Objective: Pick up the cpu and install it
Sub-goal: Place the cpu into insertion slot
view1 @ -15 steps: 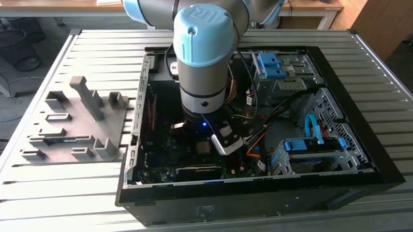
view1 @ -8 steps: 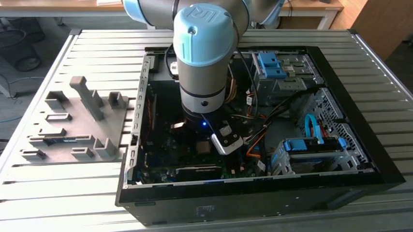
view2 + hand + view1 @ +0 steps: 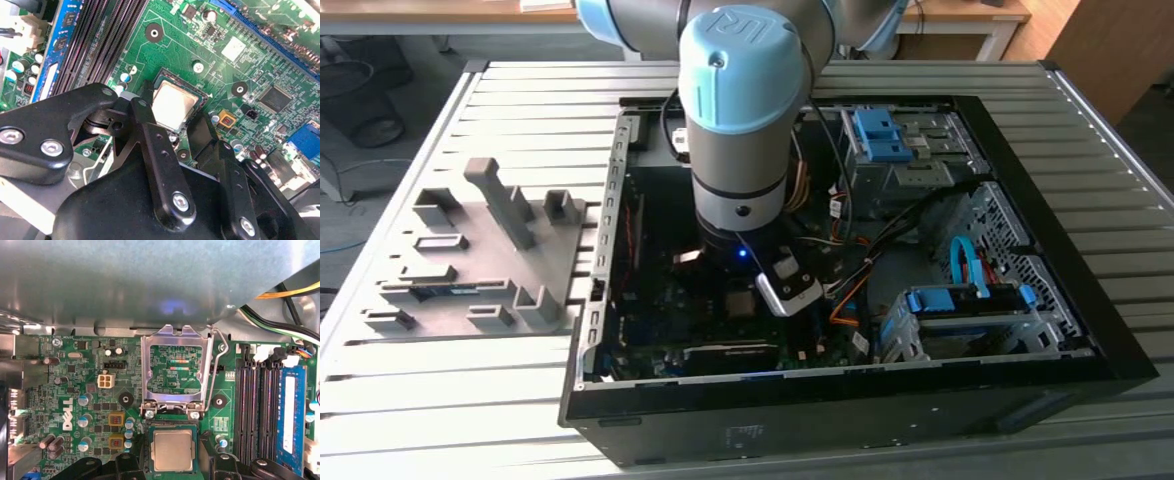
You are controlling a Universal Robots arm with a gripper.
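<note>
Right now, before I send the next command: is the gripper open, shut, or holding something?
Gripper: part open. It sits astride the cpu, which lies in the motherboard socket, but has no grip on it.

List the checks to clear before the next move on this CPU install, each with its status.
1. cpu lying inside the socket: ok.
2. Load plate tilted up, clear of the cpu: ok.
3. Lever raised: ok.
4. End effector open, fingers on either side of the cpu: ok.
5. cpu fully flat and seated: cannot tell.
</note>
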